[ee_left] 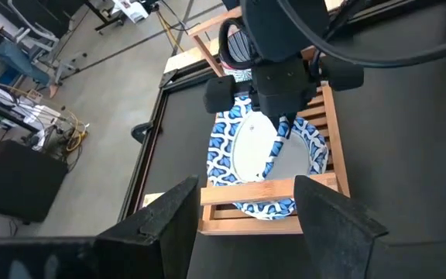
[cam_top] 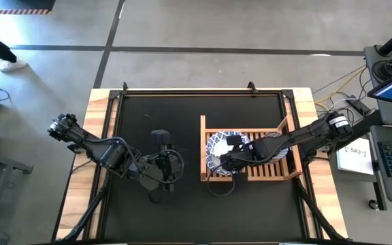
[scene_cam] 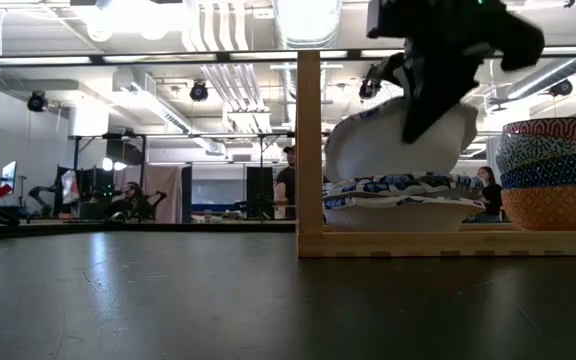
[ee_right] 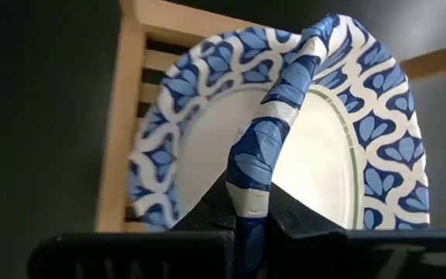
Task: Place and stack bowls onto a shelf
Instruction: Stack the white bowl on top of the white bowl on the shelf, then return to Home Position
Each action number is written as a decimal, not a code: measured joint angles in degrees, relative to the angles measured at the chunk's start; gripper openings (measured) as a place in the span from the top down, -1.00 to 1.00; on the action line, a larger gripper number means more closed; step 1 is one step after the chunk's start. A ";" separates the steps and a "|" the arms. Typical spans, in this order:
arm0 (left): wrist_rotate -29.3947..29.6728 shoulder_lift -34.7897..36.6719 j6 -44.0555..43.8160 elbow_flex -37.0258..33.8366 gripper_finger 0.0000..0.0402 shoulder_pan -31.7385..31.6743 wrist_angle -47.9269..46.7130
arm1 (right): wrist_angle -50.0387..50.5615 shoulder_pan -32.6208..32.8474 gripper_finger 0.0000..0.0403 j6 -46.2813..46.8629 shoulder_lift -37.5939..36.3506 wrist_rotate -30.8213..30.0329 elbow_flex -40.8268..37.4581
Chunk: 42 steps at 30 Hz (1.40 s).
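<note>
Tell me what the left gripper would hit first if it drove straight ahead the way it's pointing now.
Probably the near wooden rail of the shelf. The open left gripper points across bare black mat at that rail, with the stacked blue-and-white bowls and the right gripper just behind. Depth is uncertain.

We see the table's (cam_top: 182,109) far half and left side open black mat. The shelf (cam_top: 250,171) blocks the right half; its near-left end is taken by a stack of blue-and-white bowls (cam_top: 220,151), with the right gripper (cam_top: 231,154) over it, clamped on a tilted bowl's rim. The left gripper (cam_top: 160,153) occupies the mat near the shelf's left rail
</note>
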<state>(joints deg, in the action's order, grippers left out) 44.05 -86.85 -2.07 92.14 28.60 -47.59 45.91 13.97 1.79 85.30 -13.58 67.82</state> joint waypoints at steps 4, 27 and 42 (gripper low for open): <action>0.00 0.00 -0.02 0.00 0.04 0.00 -0.46 | -2.74 0.01 0.96 -3.00 0.00 -2.81 -2.96; 0.00 0.04 -0.48 0.00 0.04 0.00 -0.46 | -5.05 -0.12 0.29 -5.73 0.00 1.92 -3.82; -0.02 0.62 -17.07 0.00 0.04 0.00 -16.97 | 8.72 -0.25 0.14 -5.73 -3.34 3.57 9.13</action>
<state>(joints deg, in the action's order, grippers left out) 44.03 -86.23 -19.14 92.14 28.60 -64.56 54.63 13.72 -3.95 81.96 -10.02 76.96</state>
